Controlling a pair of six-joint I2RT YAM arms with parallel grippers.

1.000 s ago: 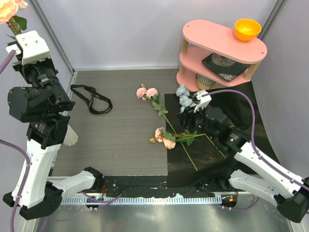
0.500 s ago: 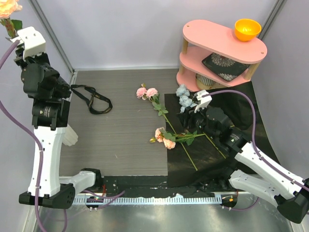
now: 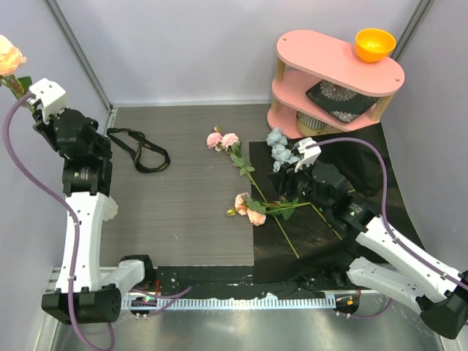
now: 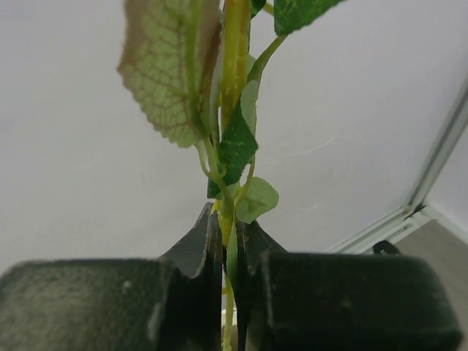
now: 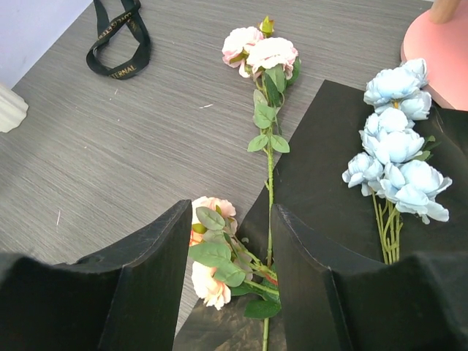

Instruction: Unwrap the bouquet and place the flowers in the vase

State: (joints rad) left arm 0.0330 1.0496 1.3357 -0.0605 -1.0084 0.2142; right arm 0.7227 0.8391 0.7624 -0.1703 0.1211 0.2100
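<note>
Left claw [image 3: 20,86] is up high by the far-left wall, clamped tight on a peach artificial flower with green leafy stem [image 3: 9,58]. The left wrist view shows this claw [image 4: 228,227] pinching that flower [image 4: 235,66] by its thin stem, with leaves above and the bloom out of view. Small cream-white ribbed vase [image 3: 110,208] stands at the left of the grey wood-grain worktop [image 3: 183,205], mostly hidden behind the left arm. In the right wrist view the vase [image 5: 9,108] is only a sliver at the left edge. Right claw [image 3: 287,174] hovers well above the left edge of the flat crinkly black paper sheet [image 3: 365,168], jaws partway apart and gripping nothing. In its own view the right claw [image 5: 230,212] frames loose flowers lying below. Pink flower spray [image 3: 223,140] [image 5: 259,50] lies on the worktop, its stem running back to the paper [image 5: 322,161] edge. Peach flower pair [image 3: 248,208] [image 5: 208,248] lies at the paper's left edge. Pale-blue flower bunch [image 3: 279,150] [image 5: 398,146] lies on the paper. Untied black ribbon loop [image 3: 139,150] [image 5: 117,44] lies on the worktop far left, well apart from the flowers. Far right is a pink three-tier shelf [image 3: 322,55] with an orange bowl [image 3: 374,44] on top, a black floral plate [image 3: 340,99] on the middle tier and a ribbed white cup [image 3: 311,121] underneath.
</note>
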